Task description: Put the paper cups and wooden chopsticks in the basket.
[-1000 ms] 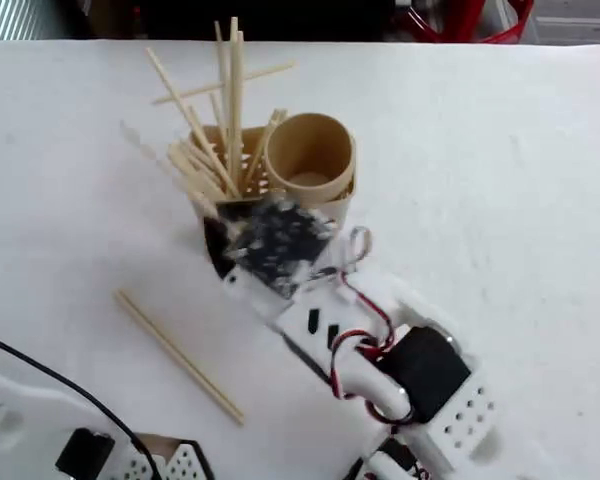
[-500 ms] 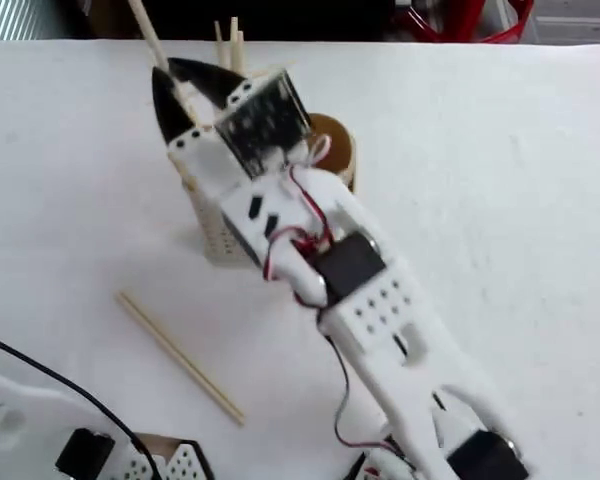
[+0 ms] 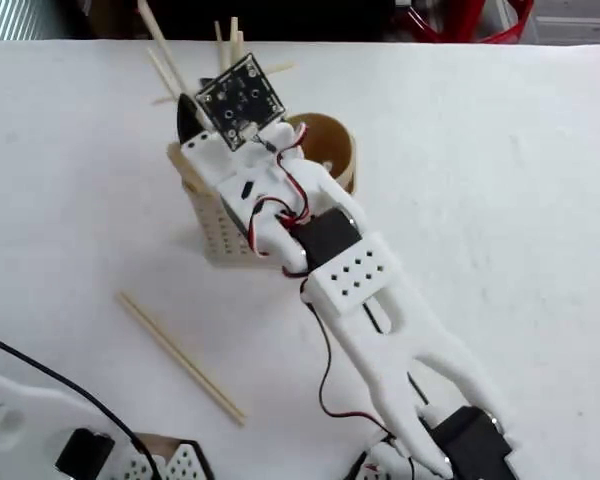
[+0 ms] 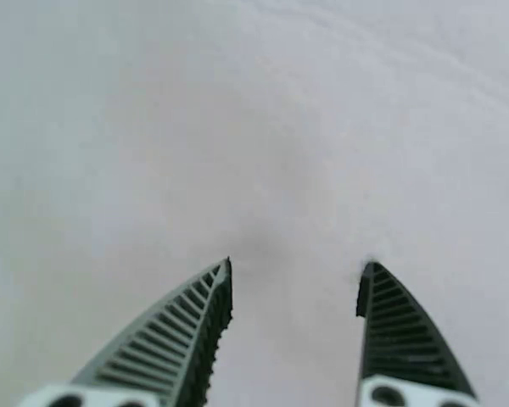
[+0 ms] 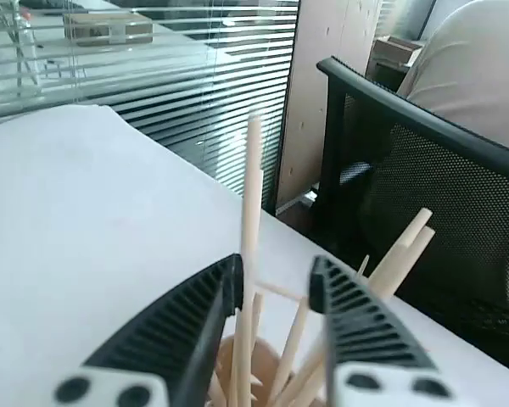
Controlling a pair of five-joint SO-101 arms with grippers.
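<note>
High view: swung up over the basket (image 3: 220, 225) now, with right fingers (image 5: 195, 322) parted beside an upright chopstick (image 5: 252, 186), likely released; another chopstick (image 3: 180, 357) to fetch off the counter (image 3: 500, 150); left fingers (image 4: 187, 331) spread.

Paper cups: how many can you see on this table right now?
1. The paper cup stands in the basket beside the chopsticks, partly covered by the right arm. Others could be nested inside it or hidden under the arm.

The chopsticks (image 3: 180, 357) are bare pale wood, the basket (image 3: 220, 235) perforated plastic, the tablecloth (image 3: 500, 150) matt.
</note>
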